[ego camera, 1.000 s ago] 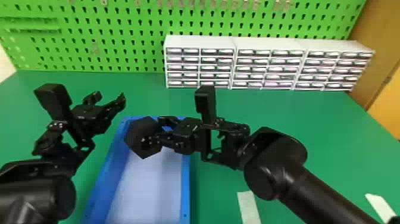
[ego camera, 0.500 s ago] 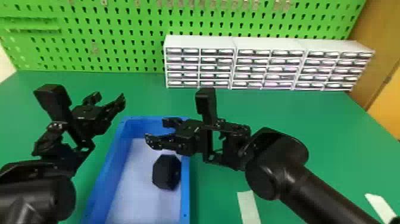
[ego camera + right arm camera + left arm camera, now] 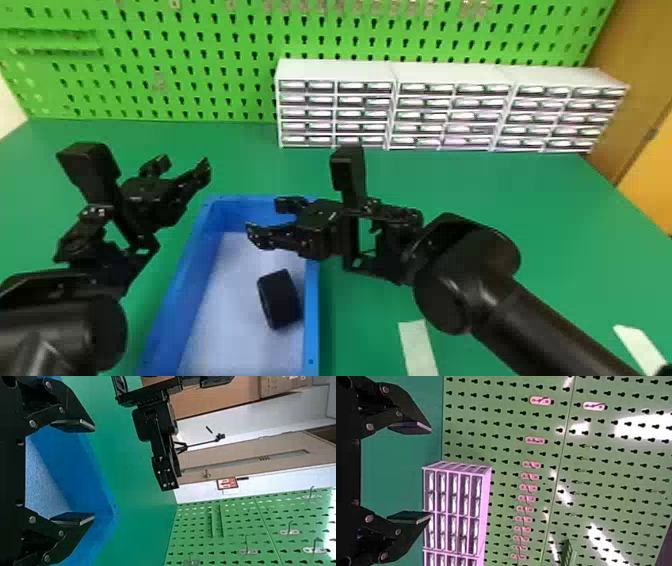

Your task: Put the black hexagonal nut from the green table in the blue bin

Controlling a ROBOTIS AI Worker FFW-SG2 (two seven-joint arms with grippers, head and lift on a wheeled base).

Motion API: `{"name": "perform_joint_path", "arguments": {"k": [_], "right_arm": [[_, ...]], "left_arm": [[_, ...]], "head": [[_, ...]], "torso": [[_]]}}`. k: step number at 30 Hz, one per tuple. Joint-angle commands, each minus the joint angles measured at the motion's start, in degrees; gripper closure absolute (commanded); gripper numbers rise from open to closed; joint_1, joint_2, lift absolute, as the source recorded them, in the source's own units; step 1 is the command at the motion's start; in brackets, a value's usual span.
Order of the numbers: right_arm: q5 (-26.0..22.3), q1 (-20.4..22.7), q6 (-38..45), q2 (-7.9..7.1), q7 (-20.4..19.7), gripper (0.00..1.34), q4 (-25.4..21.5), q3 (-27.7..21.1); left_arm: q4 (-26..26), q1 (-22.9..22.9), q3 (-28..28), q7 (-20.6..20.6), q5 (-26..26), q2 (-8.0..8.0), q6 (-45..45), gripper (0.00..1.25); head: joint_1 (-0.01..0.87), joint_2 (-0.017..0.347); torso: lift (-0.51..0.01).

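In the head view, the black hexagonal nut (image 3: pixel 280 299) lies inside the blue bin (image 3: pixel 311 325), nearer the robot than the jaws of the right gripper (image 3: pixel 262 218) and close beside the bin's right-hand wall. Those jaws stand apart above the bin's far part, tips toward the left. The left gripper (image 3: pixel 185 163) is outside the bin's left wall, its jaws apart too.

The right wrist view puts the bin's pale floor and blue walls between and behind the spread fingers of the right gripper (image 3: pixel 94 473), with the other arm farther off beyond their tips. Past that arm are a cardboard box (image 3: pixel 279 386), a black stand (image 3: pixel 198 446) and a red-and-white sign (image 3: pixel 227 483). The left wrist view has the left gripper (image 3: pixel 430 472) with its two fingers well apart, and beyond them a line of small hook plates (image 3: pixel 540 400).

The green table (image 3: pixel 480 190) spreads under and around both pairs of jaws, with white strips (image 3: pixel 417 345) on it to the right of the bin. Beyond the jaws, white drawer units (image 3: pixel 335 70) stand at the table's far edge, before a green pegboard (image 3: pixel 200 55).
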Motion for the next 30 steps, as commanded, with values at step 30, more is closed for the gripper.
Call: {"name": "perform_joint_path", "arguments": {"k": [30], "right_arm": [[8.5,7.9,2.5,0.62,0.1,0.47,-2.4,-16.1]], "left_arm": [[-0.1,0.5,0.9,0.0,0.5,0.00,-0.2,0.49]], "head": [[0.691,0.009]], "torso": [[-0.097]]}}
